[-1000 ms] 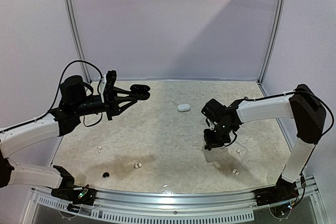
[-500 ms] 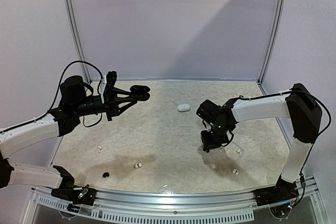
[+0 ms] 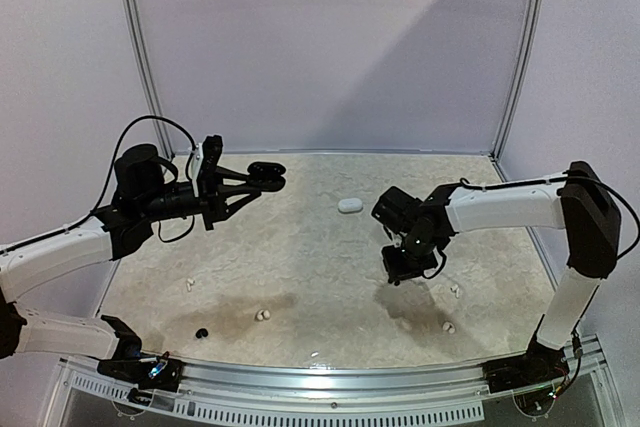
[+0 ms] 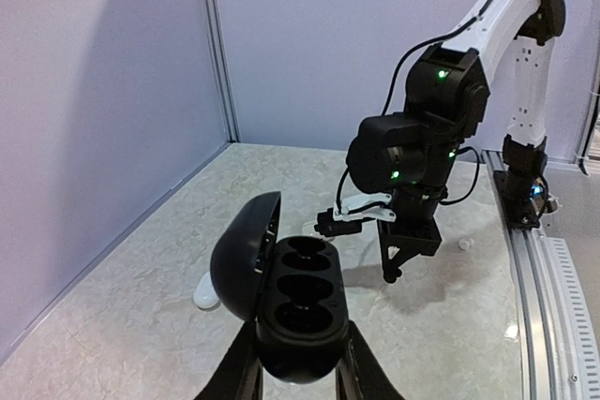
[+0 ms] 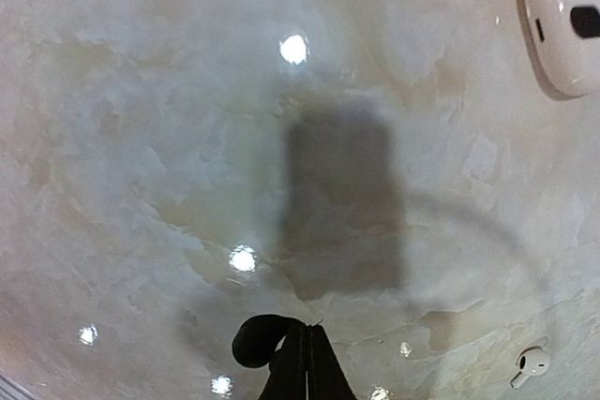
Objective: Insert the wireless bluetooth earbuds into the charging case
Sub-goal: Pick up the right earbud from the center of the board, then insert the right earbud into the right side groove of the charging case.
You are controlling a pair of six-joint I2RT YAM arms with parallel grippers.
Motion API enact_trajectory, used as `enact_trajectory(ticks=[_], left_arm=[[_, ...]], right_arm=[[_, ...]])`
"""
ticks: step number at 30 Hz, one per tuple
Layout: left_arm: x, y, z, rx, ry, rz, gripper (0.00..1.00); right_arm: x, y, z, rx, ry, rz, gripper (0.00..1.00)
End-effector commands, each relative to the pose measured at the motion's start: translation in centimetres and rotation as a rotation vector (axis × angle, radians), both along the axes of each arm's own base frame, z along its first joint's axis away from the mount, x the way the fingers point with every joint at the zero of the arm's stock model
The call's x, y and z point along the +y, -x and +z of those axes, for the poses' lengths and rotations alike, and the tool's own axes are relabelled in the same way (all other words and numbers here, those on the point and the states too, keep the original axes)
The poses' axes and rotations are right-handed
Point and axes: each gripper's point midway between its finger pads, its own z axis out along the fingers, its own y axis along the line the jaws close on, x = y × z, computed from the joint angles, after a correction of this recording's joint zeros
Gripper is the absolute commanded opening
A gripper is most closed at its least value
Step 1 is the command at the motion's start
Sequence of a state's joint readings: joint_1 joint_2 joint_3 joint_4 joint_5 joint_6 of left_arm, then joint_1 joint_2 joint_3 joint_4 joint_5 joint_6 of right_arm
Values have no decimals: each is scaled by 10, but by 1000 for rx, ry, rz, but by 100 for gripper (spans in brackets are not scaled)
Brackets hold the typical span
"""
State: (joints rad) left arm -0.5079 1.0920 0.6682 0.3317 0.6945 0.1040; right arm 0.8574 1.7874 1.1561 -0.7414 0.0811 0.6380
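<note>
My left gripper is shut on a black charging case, held well above the table's left rear with its lid swung open and both sockets empty. In the top view this case shows at the arm's tip. My right gripper is shut, and a black earbud sticks out to the left of its tips. It hangs a little above the table right of centre. Another black earbud lies near the front left.
A closed white case lies at mid-rear, also seen in the right wrist view. White earbuds lie at the left, the front centre and the right. One white earbud is near my right gripper.
My right gripper closed fully, then rose off the table and drifted a little left. The left arm and its case have not moved.
</note>
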Motion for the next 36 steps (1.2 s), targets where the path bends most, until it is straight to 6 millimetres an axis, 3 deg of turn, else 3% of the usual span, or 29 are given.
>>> enact_trajectory(ticks=[1,5,11,15,19,24,36], left_arm=[[0,2,2,-8,12,15,0],[3,-6,9,-14,53,72,0],[3,-11,19,-30,97,113,0],[1,-7,24,-42,117,97,0],[-1,-2,28,-24,141,80,0],[-2,-1,34,-12,164,75,0],[-5,5,40,19,186,33,0]], right_arm=[[19,-24,52,-210,-24,46,0],[44,-43,109,-392,-36,97,0],[103,-60,236,-754,-137,219,0],[138,-48,297,-955,-199,309,0],[168,-27,342,-1136,-234,420,0],[189,-14,369,-1249,-280,489,0],[217,-18,354,-1291,-186,633,0]])
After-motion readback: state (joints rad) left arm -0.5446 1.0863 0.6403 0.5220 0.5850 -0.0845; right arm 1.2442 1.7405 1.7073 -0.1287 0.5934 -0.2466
